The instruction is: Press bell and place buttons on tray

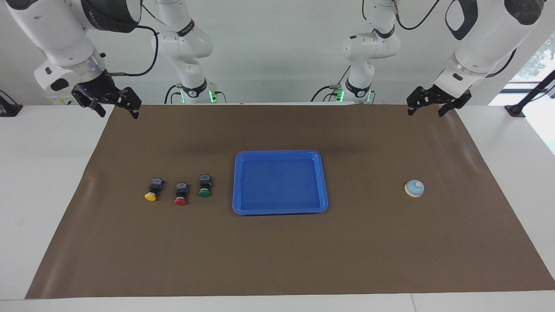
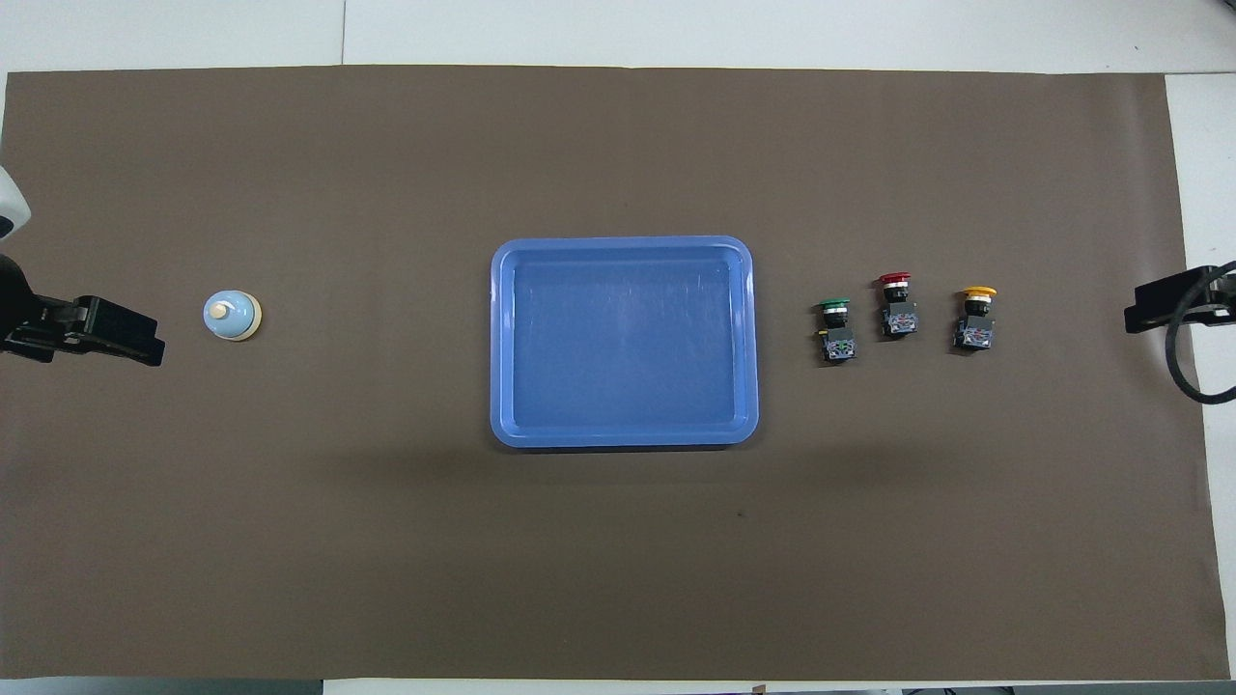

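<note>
The blue tray (image 1: 237,182) (image 2: 500,338) lies at the middle of the mat with nothing in it. Toward the right arm's end three buttons lie in a row: yellow (image 1: 153,190) (image 2: 976,319), red (image 1: 180,193) (image 2: 897,307) and green (image 1: 204,186) (image 2: 837,330), the green one closest to the tray. The bell (image 1: 414,188) (image 2: 232,316) sits alone toward the left arm's end. My left gripper (image 1: 425,112) (image 2: 135,338) hangs open in the air over the middle of the mat's left end, holding nothing. My right gripper (image 1: 118,113) (image 2: 1159,314) hangs open and unloaded over the middle of the mat's edge at its own end.
A brown mat (image 1: 277,251) (image 2: 618,560) covers most of the white table (image 1: 47,173). Bare mat lies between the tray and the bell, and between the objects and the robots.
</note>
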